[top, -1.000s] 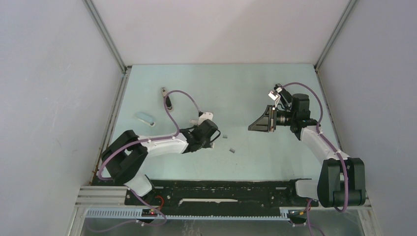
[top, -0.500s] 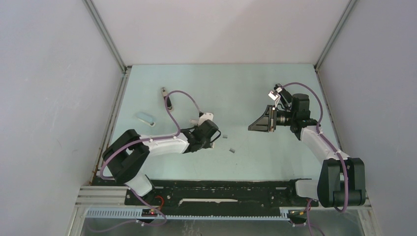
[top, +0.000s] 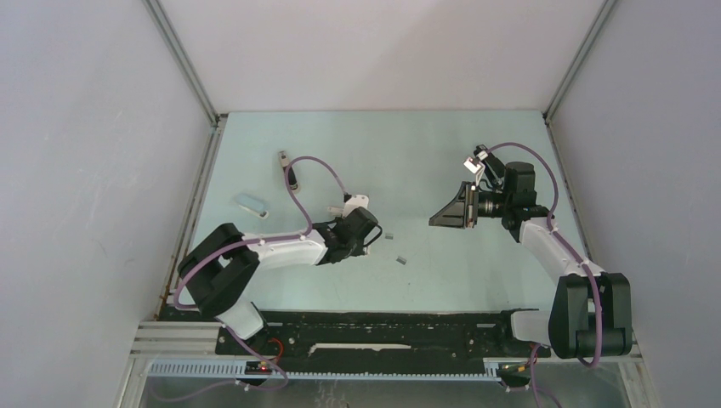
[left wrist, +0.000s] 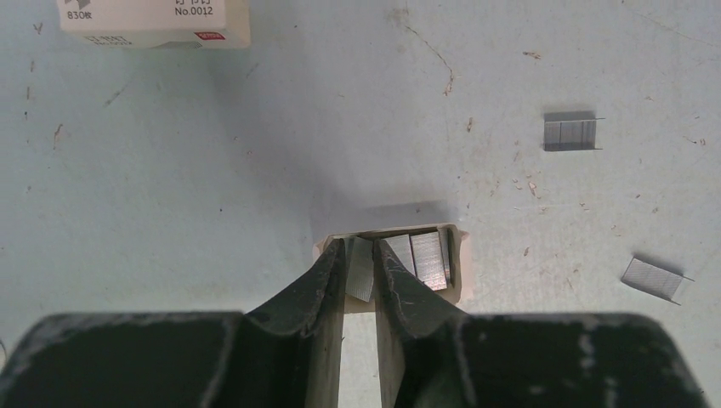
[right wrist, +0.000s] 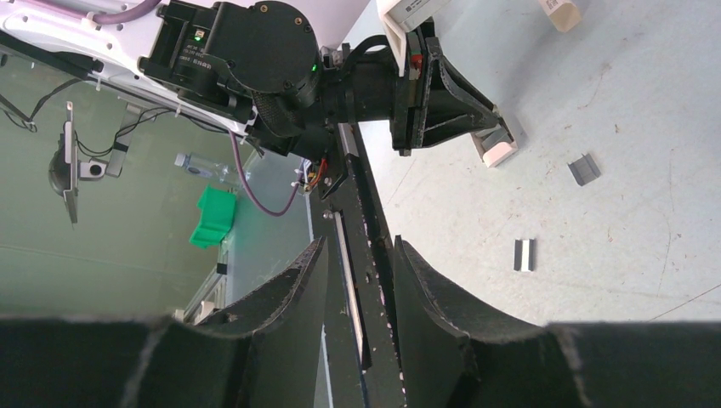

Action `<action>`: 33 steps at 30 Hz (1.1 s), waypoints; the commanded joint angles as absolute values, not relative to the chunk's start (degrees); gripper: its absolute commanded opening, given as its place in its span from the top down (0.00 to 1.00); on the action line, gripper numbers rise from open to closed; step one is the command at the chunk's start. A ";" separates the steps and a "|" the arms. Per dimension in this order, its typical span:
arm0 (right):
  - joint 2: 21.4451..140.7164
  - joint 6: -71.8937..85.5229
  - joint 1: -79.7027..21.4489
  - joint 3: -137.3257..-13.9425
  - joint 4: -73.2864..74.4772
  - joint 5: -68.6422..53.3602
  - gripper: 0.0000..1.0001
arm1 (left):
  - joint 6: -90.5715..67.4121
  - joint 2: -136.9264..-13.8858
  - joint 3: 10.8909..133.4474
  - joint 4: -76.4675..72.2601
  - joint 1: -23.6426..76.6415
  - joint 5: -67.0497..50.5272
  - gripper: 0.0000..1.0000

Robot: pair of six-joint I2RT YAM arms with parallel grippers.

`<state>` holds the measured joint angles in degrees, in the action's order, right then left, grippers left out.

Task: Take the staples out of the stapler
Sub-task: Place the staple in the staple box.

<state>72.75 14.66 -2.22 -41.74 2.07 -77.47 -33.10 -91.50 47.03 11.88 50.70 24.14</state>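
Left wrist: box (left wrist: 153, 21) reads "No.0012"; left hand (left wrist: 360, 263) pinches staple strip (left wrist: 360, 270).

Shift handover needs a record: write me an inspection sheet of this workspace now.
Surface: scuffed pale blue-green tabletop.
Job's things: slim black stapler with silver strip, at back left of tabletop; two loose grey staple strips on tabletop; more in small cream tray.
Clutter: white labelled box; pale blue item.
Grippers: left gripper pinches one staple strip at the tray; right gripper part open and empty.
Cables: purple cables along both arms.
Surroundings: grey enclosure walls.
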 commanded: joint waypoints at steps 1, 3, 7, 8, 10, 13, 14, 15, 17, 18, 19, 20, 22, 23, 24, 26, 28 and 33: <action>71.95 14.50 -1.80 -43.76 1.23 -78.49 0.57 | -33.66 -91.61 49.39 12.81 50.36 26.89 0.77; 71.90 14.49 -1.80 -43.76 1.23 -78.49 0.57 | -33.67 -91.67 49.39 12.83 50.36 26.81 0.77; 71.89 14.50 -1.83 -43.75 1.23 -78.51 0.57 | -33.75 -91.23 49.24 12.75 50.37 26.68 0.77; 71.92 14.50 -1.82 -43.74 1.25 -78.49 0.57 | -33.73 -90.86 49.10 12.60 50.42 26.65 0.77; 71.92 14.50 -1.82 -43.76 1.25 -78.49 0.57 | -33.48 -90.09 48.86 12.17 50.44 25.99 0.77; 71.90 14.50 -1.82 -43.75 1.14 -78.51 0.57 | -33.17 -89.07 48.60 11.47 50.46 25.01 0.77; 71.90 14.50 -1.82 -43.77 1.14 -78.56 0.57 | -33.06 -89.08 48.60 11.42 50.45 24.78 0.76; 71.89 14.50 -1.78 -43.77 1.14 -78.49 0.57 | -32.91 -89.26 48.67 11.40 50.45 24.55 0.76; 71.89 14.50 -1.84 -43.70 1.17 -78.49 0.57 | -32.68 -89.95 48.86 11.33 50.45 24.13 0.75; 71.82 14.53 -1.78 -43.76 1.15 -78.53 0.57 | -32.55 -90.45 48.99 11.33 50.47 23.82 0.75; 71.81 14.56 -1.82 -43.77 1.22 -78.52 0.57 | -32.52 -90.89 49.03 11.13 50.52 23.53 0.75; 71.81 14.52 -1.77 -43.77 1.24 -78.49 0.57 | -32.52 -91.30 49.16 11.07 50.47 23.26 0.75; 71.81 14.49 -1.75 -43.76 1.23 -78.56 0.57 | -32.57 -91.80 49.22 11.07 50.46 23.16 0.75; 71.81 14.56 -1.70 -43.72 1.23 -78.55 0.57 | -32.65 -91.84 49.22 11.01 50.45 23.20 0.75; 71.82 14.51 -1.68 -43.76 1.23 -78.53 0.57 | -32.61 -91.85 49.21 10.95 50.46 23.25 0.75; 71.81 14.55 -1.69 -43.75 1.22 -78.63 0.57 | -32.68 -91.65 49.16 10.96 50.45 23.35 0.75; 71.88 14.54 -1.69 -43.76 1.22 -78.58 0.57 | -32.66 -91.19 49.01 10.87 50.46 23.58 0.75; 71.86 14.50 -1.79 -43.77 1.24 -78.59 0.57 | -32.79 -88.96 48.13 10.31 50.47 24.05 0.75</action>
